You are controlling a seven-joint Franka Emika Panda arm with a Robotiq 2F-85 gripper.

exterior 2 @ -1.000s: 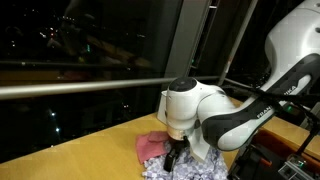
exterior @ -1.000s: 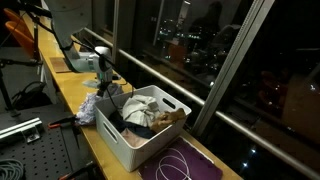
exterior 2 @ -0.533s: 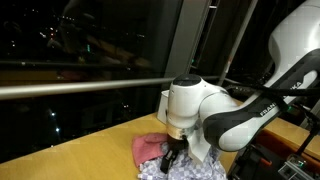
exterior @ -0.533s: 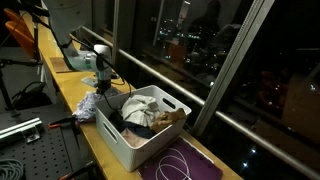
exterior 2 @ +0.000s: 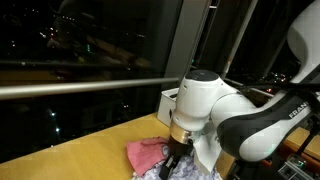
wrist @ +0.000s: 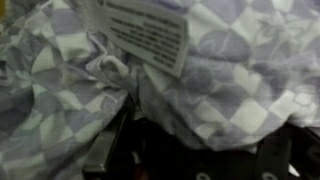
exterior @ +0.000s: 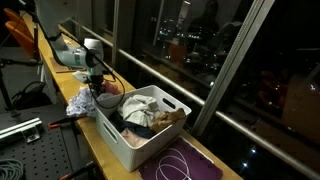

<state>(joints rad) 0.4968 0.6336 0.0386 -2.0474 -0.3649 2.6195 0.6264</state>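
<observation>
Tool (exterior: 97,89) sits low over the worktop (exterior: 91,137), just beside one end of the white bin (exterior: 128,148), and it's clamped on the cloth (exterior: 80,103), a blue-and-white checked piece bunched up and lying on the worktop on the side away from the bin. In an exterior view the tool (exterior 2: 175,160) points straight down under the big white arm (exterior 2: 210,105), w/ the cloth (exterior 2: 205,172) gathered round its tip at the bottom edge of the pic. Pink rag (exterior 2: 145,153) lies on the worktop (exterior 2: 70,155) right next to it, touching the checked folds. Wrist view is nearly all cloth (wrist: 230,70): crumpled checks filling the pic, a white printed tag (wrist: 140,35) near the top, text too blurred to read. Dark fingers (wrist: 108,155) show at the bottom, fabric pinched in btwn them, so jaws are narrow, closed on fabric. Bin holds a heap of mixed clothes (exterior: 150,117), dark and tan bits on top. Past the bin's other end, a purple mat (exterior: 200,170) w/ a white cord (exterior: 175,160) looped on it. Dark window (exterior: 200,40) runs along the back of the worktop, city lights outside.
</observation>
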